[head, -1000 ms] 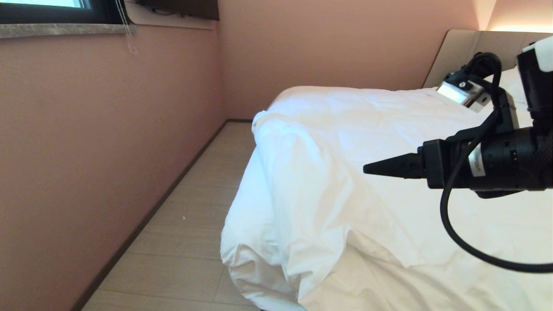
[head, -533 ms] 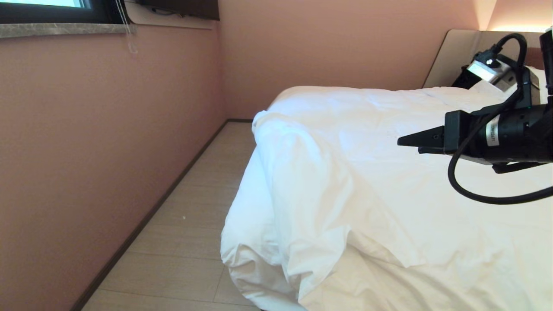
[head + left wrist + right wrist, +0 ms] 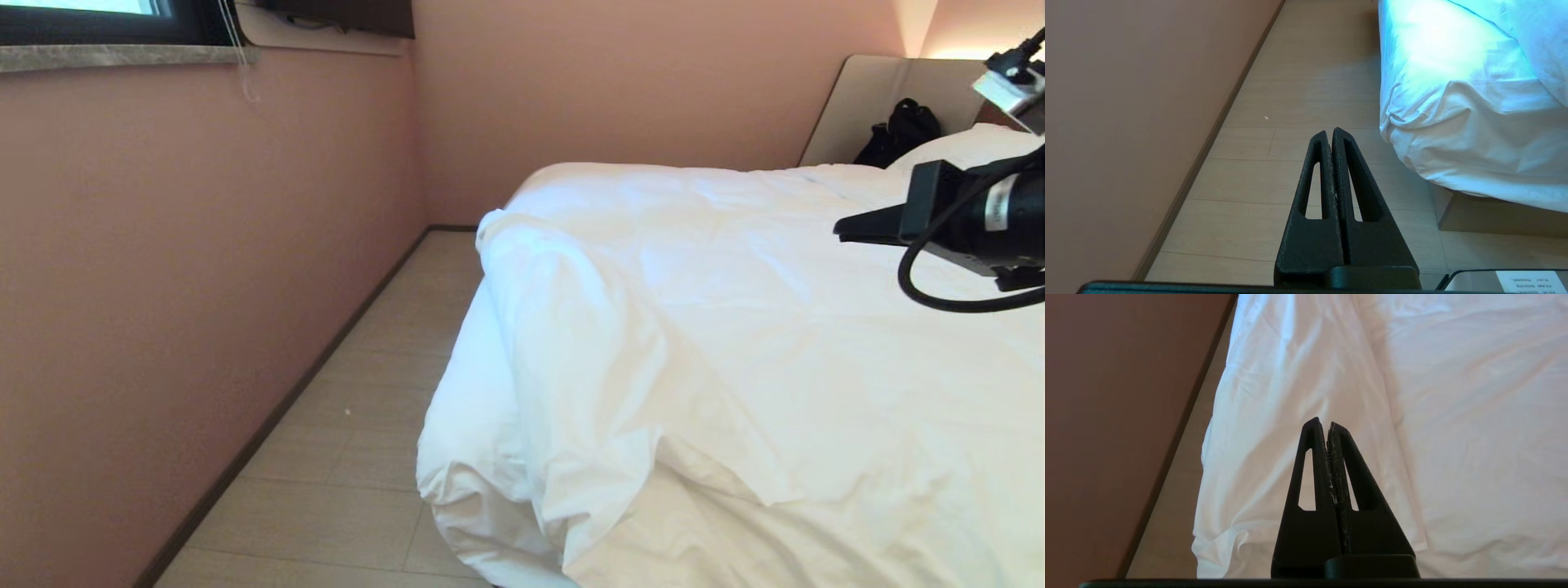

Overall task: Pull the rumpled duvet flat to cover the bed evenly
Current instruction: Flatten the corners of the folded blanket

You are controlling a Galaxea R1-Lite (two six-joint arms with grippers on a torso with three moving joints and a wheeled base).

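The white duvet lies over the bed, with a thick fold bunched along its left edge and creases across the top. My right gripper hangs in the air above the duvet's right part, shut with nothing between its fingers; in its wrist view the right gripper points over the duvet toward the left edge. My left gripper is shut and empty, high above the floor beside the bed's near corner.
A pink wall runs along the left, with a strip of pale wooden floor between it and the bed. A beige headboard, a black bag and a white pillow are at the far right. The taupe bed base shows under the sheet.
My right arm has drawn back to the right and risen, uncovering the black bag by the headboard. The duvet lies as it did.
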